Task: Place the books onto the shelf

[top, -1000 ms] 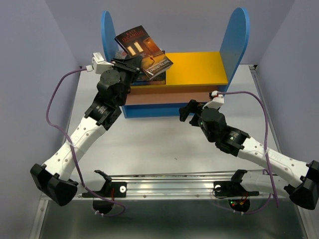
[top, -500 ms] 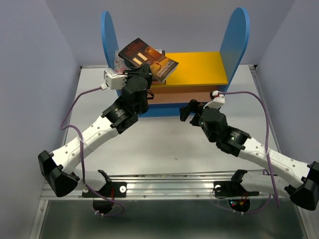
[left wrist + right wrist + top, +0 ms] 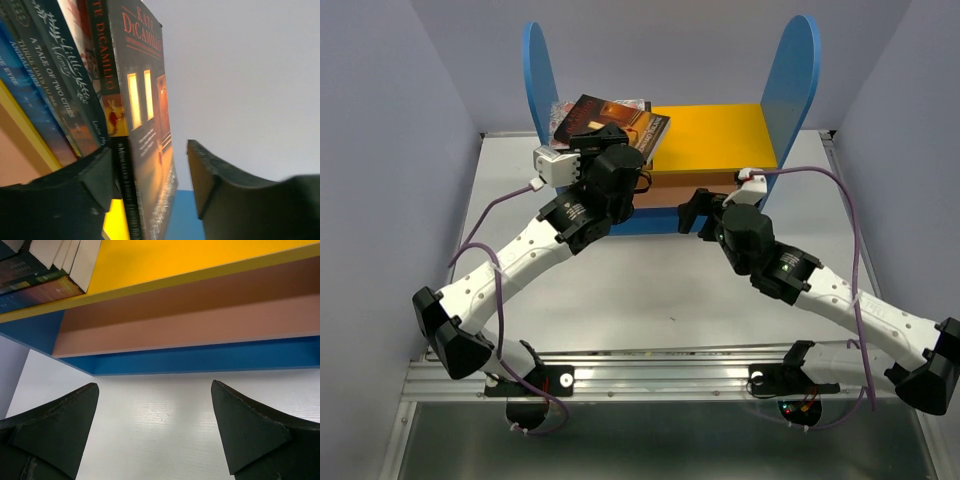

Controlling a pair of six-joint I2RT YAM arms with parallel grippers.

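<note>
All visible colourful paperback books (image 3: 605,115) lean on the blue-sided wooden shelf (image 3: 720,135). The left gripper (image 3: 150,150) straddles the outermost, jaws spread. The right gripper (image 3: 155,385) gapes empty; the task looks nearly done.

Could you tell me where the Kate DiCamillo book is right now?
In the top view, the Kate DiCamillo book leans on the other books at the left end of the yellow top board, between the left gripper's parted jaws.

A robot test booth, this, lab-style: plain lilac walls (image 3: 380,100) box in a white table (image 3: 620,290), with the left arm (image 3: 510,265) and right arm (image 3: 850,305) bolted to a metal rail (image 3: 660,362) along its near edge.
</note>
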